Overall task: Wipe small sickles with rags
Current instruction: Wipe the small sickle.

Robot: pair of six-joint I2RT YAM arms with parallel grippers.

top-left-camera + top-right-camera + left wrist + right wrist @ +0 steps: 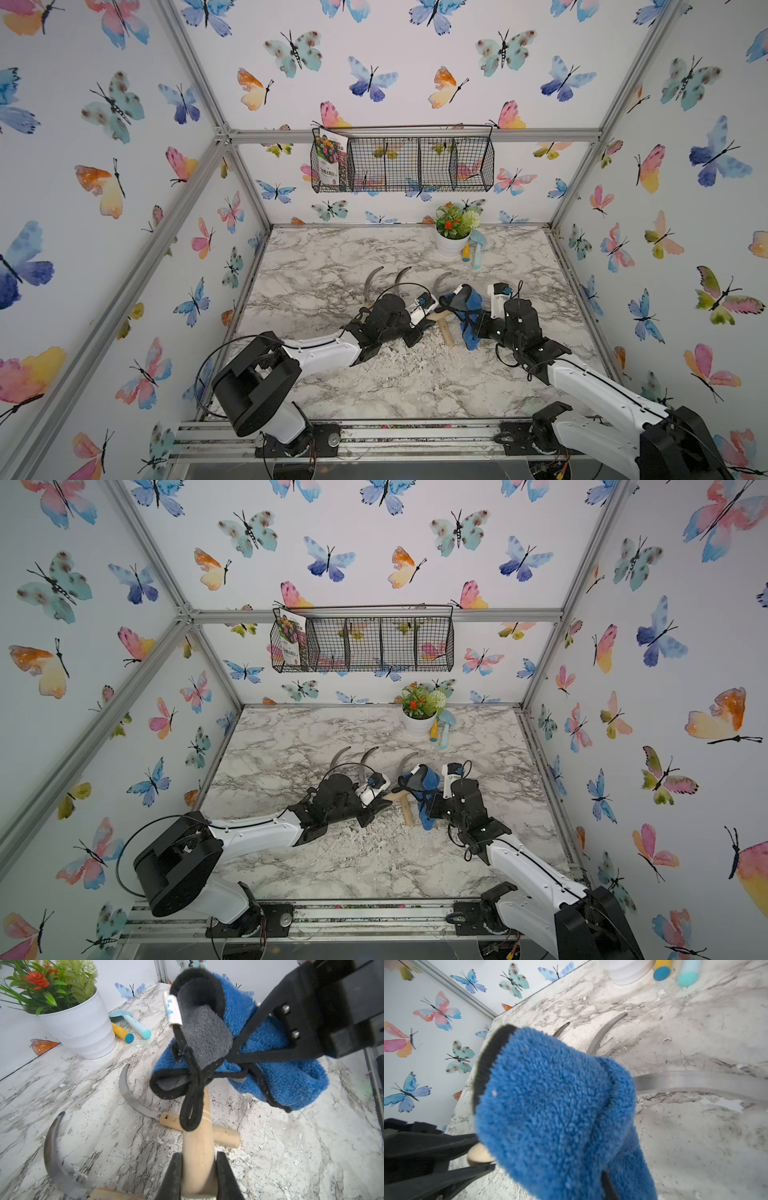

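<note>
**One sickle in the cloth, three on the marble**

The left gripper (198, 1156) is clamped narrow on the pale wooden handle of one small sickle (197, 1142). It holds the sickle clear of the marble tabletop (311, 1157), handle pointing away toward the cloth. The right gripper (239, 1057) is pinched tight on the rag (550, 1105), a thick blue terry cloth with a dark grey piece and black edging. The rag hangs bunched over the far end of that handle, about where wood should meet metal. In the right wrist view a broad grey blade (695, 1082) comes out from behind the cloth. It is probably the held sickle's, though the join is hidden.

Under the held handle a second sickle (170, 1121) lies flat, its handle crossing beneath. A third sickle (52, 1157) lies nearer the left arm. Both top views show three curved blades on the marble just beyond the grippers, the leftmost blade (371, 279) among them, so three sickles lie down and one is in hand. Further back, well apart from the work, stand a white flower pot (451, 247) and a light-blue trowel (478, 243).

As I judge it, the wiping of one sickle is under way, with the cloth at the neck and the blade's length yet to be covered. Whether any of the three lying sickles has been cleaned cannot be told, since their blades look equally dull.
</note>
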